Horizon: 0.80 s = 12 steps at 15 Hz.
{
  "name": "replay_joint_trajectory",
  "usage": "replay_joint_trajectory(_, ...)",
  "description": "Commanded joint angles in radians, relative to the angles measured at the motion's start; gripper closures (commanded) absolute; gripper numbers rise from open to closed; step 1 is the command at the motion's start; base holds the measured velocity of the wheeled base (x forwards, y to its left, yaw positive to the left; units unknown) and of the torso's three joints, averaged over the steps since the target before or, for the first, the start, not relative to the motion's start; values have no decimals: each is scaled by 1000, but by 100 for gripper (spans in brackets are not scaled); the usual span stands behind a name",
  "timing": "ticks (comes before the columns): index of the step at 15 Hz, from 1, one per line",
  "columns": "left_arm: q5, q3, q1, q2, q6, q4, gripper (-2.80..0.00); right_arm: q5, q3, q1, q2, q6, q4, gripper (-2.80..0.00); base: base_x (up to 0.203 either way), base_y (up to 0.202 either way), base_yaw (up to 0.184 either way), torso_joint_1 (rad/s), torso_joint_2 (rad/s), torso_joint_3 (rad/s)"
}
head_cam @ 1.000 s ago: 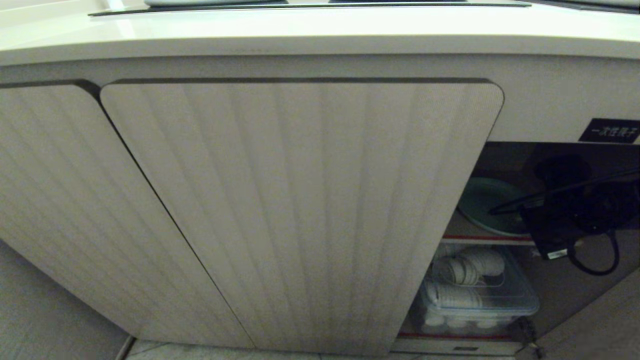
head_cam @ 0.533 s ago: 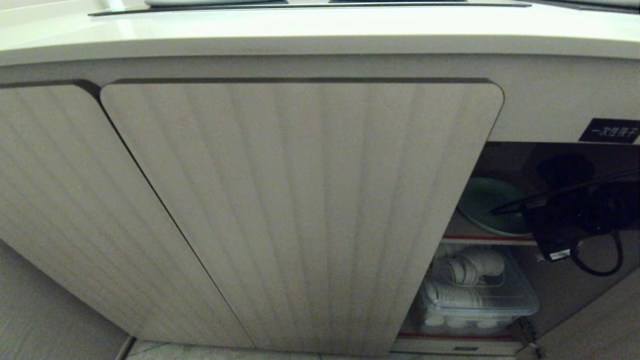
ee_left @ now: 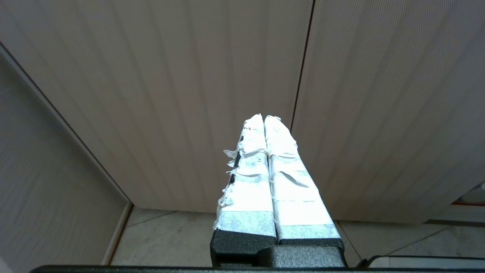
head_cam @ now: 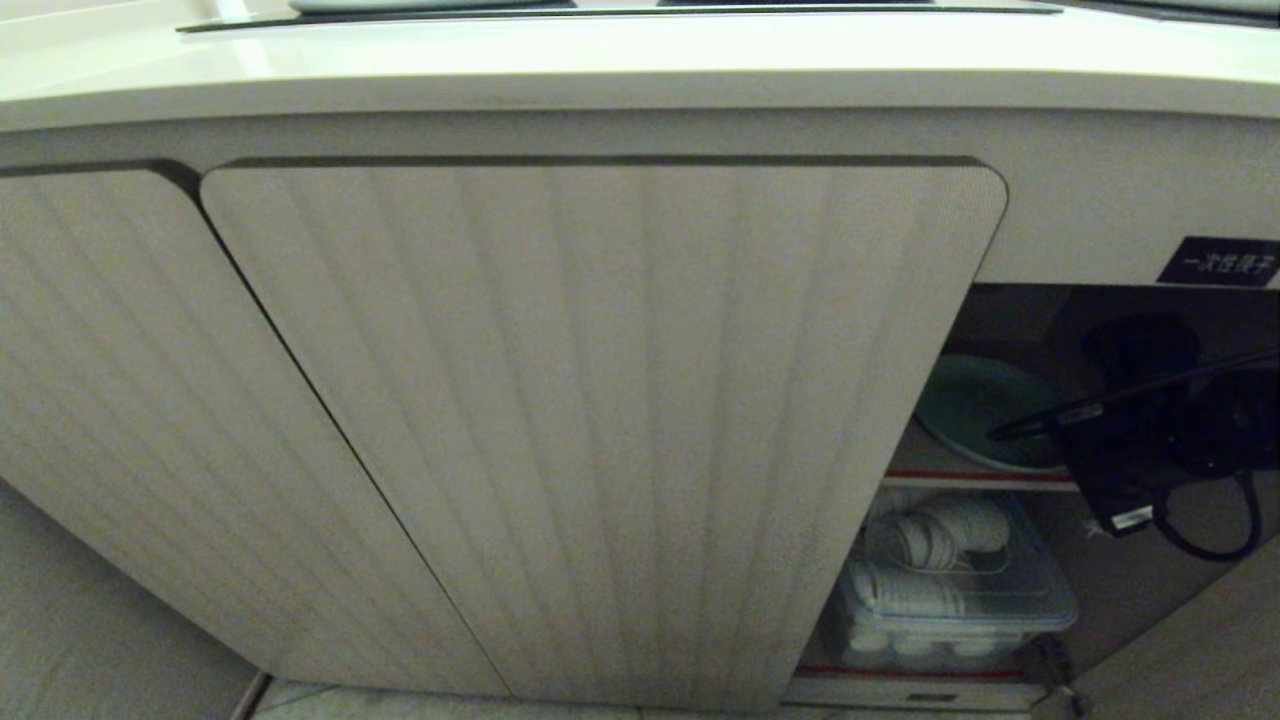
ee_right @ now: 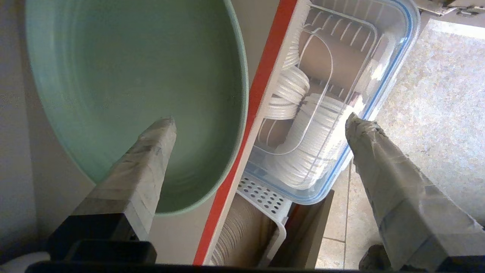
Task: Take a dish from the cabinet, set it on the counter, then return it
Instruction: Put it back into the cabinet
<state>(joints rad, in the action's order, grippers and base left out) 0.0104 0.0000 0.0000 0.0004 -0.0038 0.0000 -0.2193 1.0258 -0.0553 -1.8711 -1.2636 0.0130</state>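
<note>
The mint-green dish [head_cam: 972, 408] lies flat on the red-edged shelf [head_cam: 960, 477] inside the open right side of the cabinet [head_cam: 600, 420]. In the right wrist view my right gripper [ee_right: 259, 121] is open wide. One taped finger [ee_right: 149, 155] hovers over the dish [ee_right: 132, 83]; the other [ee_right: 379, 163] hangs outside the shelf edge. Nothing is gripped. The right arm [head_cam: 1130, 460] shows dark at the cabinet opening. My left gripper [ee_left: 264, 118] is shut and empty, parked facing the closed ribbed doors. The counter [head_cam: 640, 60] runs along the top.
Below the shelf a clear lidded box [head_cam: 950, 590] holds white stacked ware. A perforated white rack [ee_right: 261, 197] sits beside it. A black label [head_cam: 1220, 262] is above the opening. The ribbed door [head_cam: 900, 400] borders the opening's left side; tiled floor [ee_right: 435, 94] lies below.
The right gripper's jaws have spread wider. The right arm has drawn slightly rightward, back from the dish. The dish stays on the shelf.
</note>
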Motion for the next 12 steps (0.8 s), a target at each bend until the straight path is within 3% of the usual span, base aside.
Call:
replay_joint_trajectory(1, -1, 0, 0, 0, -1, 0, 0, 0, -16, 2, 22, 2, 3, -280, 0, 0, 0, 0, 0, 0)
replay_joint_trajectory(12, 0, 0, 0, 0, -1, 0, 0, 12, -135, 14, 118, 50, 51, -280, 0, 0, 0, 0, 0, 0)
